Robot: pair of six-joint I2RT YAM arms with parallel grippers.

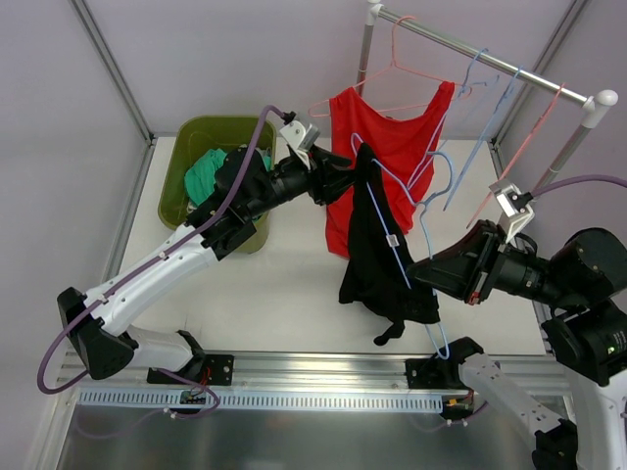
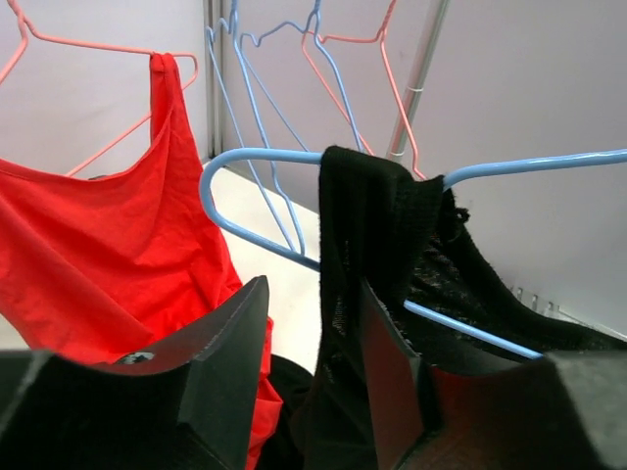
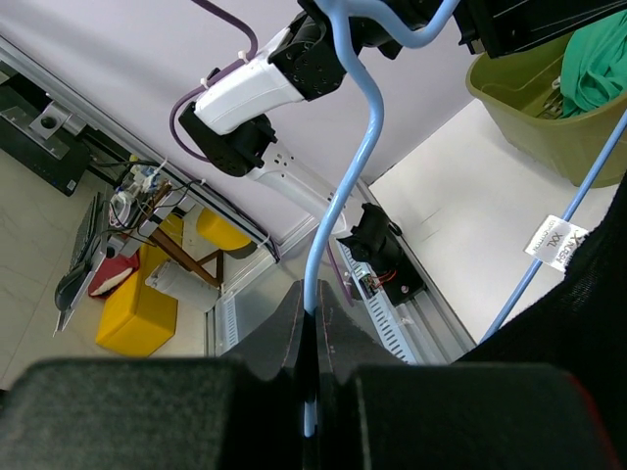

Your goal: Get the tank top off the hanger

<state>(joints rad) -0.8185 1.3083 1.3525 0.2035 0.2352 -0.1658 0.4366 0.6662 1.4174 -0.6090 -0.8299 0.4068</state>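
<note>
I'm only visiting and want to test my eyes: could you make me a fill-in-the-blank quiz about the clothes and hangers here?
The hanger pinched by the right gripper is coloured ____.
The tank top draped on it is ____.
The two sides of the left gripper stand either side of that top's ____.
The cloth in the bin is ____.
Missing words: blue; black; strap; green.
</note>
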